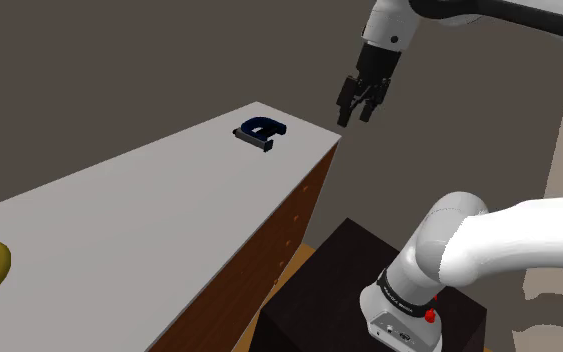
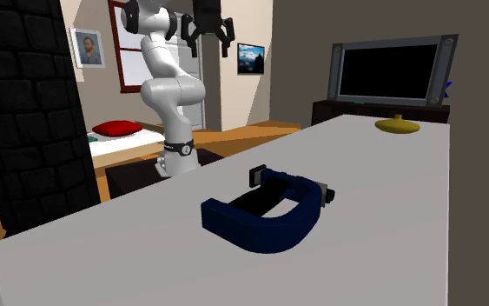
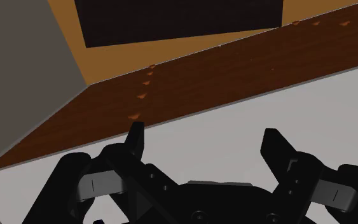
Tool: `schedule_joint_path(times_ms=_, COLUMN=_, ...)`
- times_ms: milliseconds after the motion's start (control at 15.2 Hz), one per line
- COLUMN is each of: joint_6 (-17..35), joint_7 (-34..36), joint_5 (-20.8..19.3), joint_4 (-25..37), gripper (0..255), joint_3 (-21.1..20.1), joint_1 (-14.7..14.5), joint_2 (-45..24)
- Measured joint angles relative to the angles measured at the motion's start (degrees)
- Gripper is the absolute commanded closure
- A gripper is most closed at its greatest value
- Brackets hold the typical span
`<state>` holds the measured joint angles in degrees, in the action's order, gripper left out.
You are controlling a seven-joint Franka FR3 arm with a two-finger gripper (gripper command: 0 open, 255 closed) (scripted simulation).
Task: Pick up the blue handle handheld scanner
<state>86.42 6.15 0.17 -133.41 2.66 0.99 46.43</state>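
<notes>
The long desk (image 2: 390,200) has a pale grey top and a dark brown wooden side (image 1: 294,225). Past its far end a flat black television (image 2: 388,74) sits on a low dark cabinet (image 2: 342,110). Beige walls carry a small portrait (image 2: 87,47), a framed landscape (image 2: 251,58) and what looks like a red-framed window (image 2: 121,65) above an orange-brown wooden floor (image 2: 251,130). Close by rises a black brick-patterned column (image 2: 25,113), with a red cushion (image 2: 116,129) lying beyond it.
</notes>
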Motion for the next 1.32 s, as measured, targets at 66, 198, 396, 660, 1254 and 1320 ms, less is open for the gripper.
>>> schedule_joint_path(times_ms=66, joint_6=0.0, joint_7=0.0, joint_5=0.0, joint_4=0.0, gripper=0, joint_3=0.0, joint_1=0.0, joint_2=0.0)
schedule_joint_path(times_ms=198, joint_6=2.1, joint_7=-0.3, joint_5=0.0, joint_4=-0.1, gripper=0, joint_3=0.4, joint_1=0.0, joint_2=-2.1)
schedule_joint_path(times_ms=396, joint_6=6.8, joint_7=-1.4, joint_5=-0.2, joint_4=0.0, gripper=0, joint_3=1.5, joint_1=0.1, joint_2=-6.6)
schedule_joint_path(times_ms=660, joint_6=13.2, joint_7=-2.8, joint_5=-0.1, joint_4=1.4, gripper=0, joint_3=2.9, joint_1=0.0, joint_2=-14.3)
schedule_joint_path(times_ms=1254, joint_6=24.8, joint_7=-6.9, joint_5=2.1, joint_4=8.3, gripper=0, joint_3=6.0, joint_1=-0.3, joint_2=-32.5)
schedule_joint_path(times_ms=1320, joint_6=26.1, joint_7=-7.5, joint_5=2.5, joint_4=9.4, gripper=0, joint_3=6.3, joint_1=-0.3, joint_2=-34.9)
